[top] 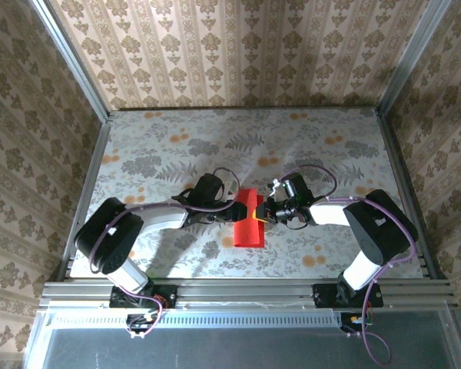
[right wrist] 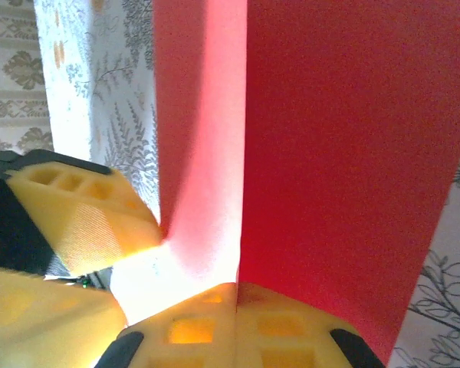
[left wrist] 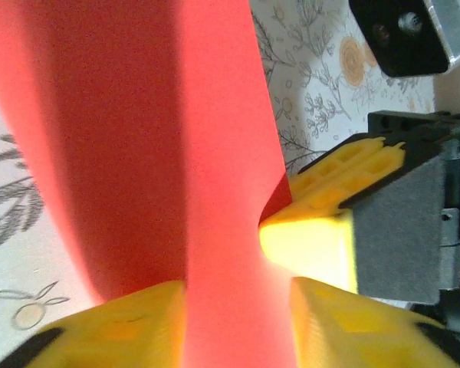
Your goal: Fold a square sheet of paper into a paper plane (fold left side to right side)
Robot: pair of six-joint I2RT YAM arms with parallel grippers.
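Here's the red paper (top: 250,229), lying partly folded near the middle of the flowered table (top: 169,146), and both arms are right at it, one on either side. The left gripper (top: 236,210) sits at the paper's left edge and the right gripper (top: 266,213) at its right edge, the two nearly nose to nose across the middle of the sheet. From the right wrist, look at that: the two yellow fingers (right wrist: 291,333) are pressed flat together with a single seam between them. A flap's free edge runs straight down into that seam, so that's a clamp on the paper. The flap stands up left of that edge, pale and bright, while a darker red panel spreads away to the right of it. From the left wrist it's a different story: its own yellow fingers (left wrist: 115,333) stand apart, and a raised band of the paper passes down through the gap between them. Just to the right of that band, the other arm's yellow finger, backed by a dark grey pad (left wrist: 399,230), bites into the paper's edge, and the sheet pinches inward at that spot.
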